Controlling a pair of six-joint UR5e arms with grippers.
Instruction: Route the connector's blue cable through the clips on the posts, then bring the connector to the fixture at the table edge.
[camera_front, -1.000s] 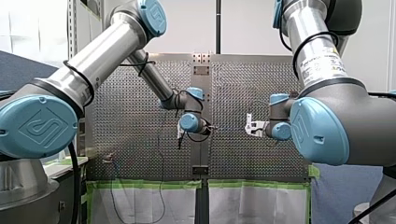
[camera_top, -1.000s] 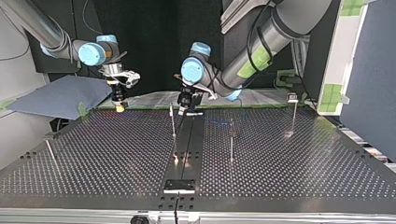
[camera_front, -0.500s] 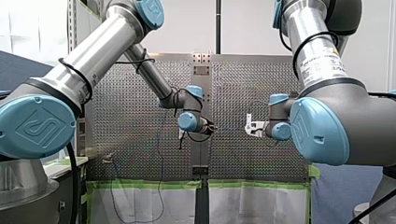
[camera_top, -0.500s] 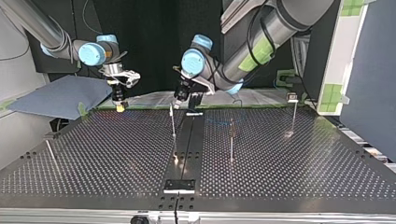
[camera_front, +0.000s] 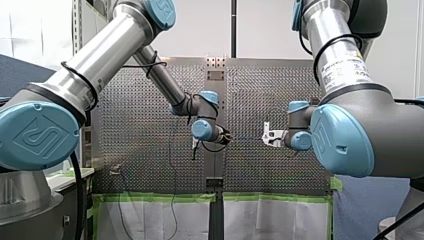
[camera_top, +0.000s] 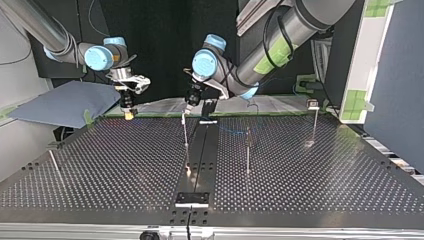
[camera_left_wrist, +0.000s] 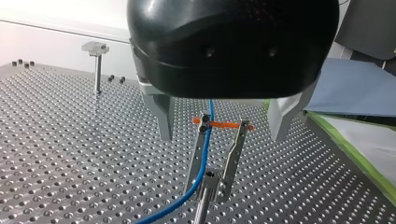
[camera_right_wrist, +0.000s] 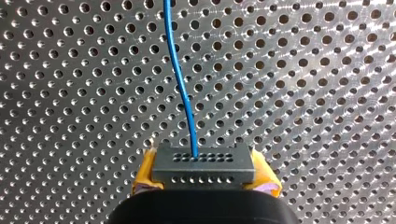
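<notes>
My right gripper (camera_right_wrist: 205, 181) is shut on the grey connector (camera_right_wrist: 204, 164), held between its yellow pads. The blue cable (camera_right_wrist: 180, 70) runs away from the connector over the perforated table. My left gripper (camera_left_wrist: 222, 133) is open, its metal fingers (camera_left_wrist: 164, 122) standing either side of a clip (camera_left_wrist: 219, 154) on a post. The blue cable (camera_left_wrist: 201, 168) lies across that clip, over its orange band. In the top view my left gripper (camera_top: 190, 104) hangs over the middle post (camera_top: 185, 131), and my right gripper (camera_top: 129, 111) stays at the far left.
Other posts stand at the top view's centre right (camera_top: 247, 147), far right (camera_top: 314, 122) and near left (camera_top: 54, 164). A black fixture (camera_top: 191, 199) sits at the near table edge. A blue sheet (camera_top: 65, 102) lies beyond the table's left corner.
My left gripper has shifted towards the top view's left and turned, coming over the middle post's clip. My right arm has not moved.
</notes>
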